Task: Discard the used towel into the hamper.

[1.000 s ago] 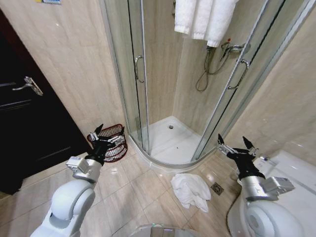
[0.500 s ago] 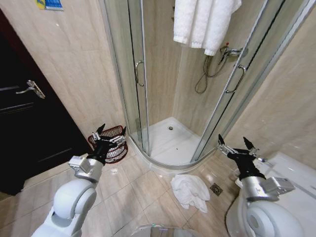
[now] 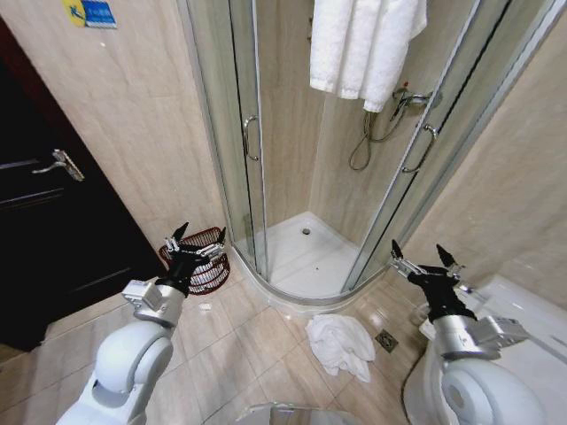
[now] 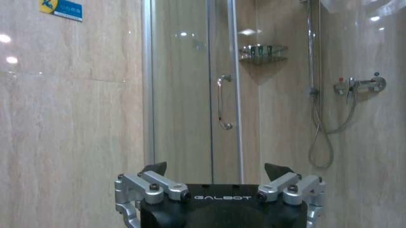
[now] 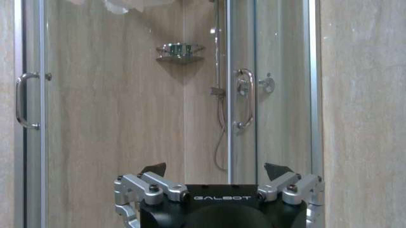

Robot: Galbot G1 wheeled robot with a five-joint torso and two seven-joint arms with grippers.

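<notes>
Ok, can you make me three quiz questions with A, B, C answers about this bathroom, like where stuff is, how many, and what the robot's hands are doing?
1. Where is the crumpled towel?
A. On the floor outside the shower
B. Inside the hamper
C. In the left hand

2. How many robot hands show in the head view?
A. One
B. Two
C. Three

3. How are the robot's hands?
A. Both open and empty
B. Both shut on the towel
C. The left one shut on the hamper

Answers:
1. A: the towel lies on the tiles in front of the shower, apart from the hamper.
2. B: the left hand and the right hand are both raised.
3. A: the fingers of each are spread with nothing between them.
</notes>
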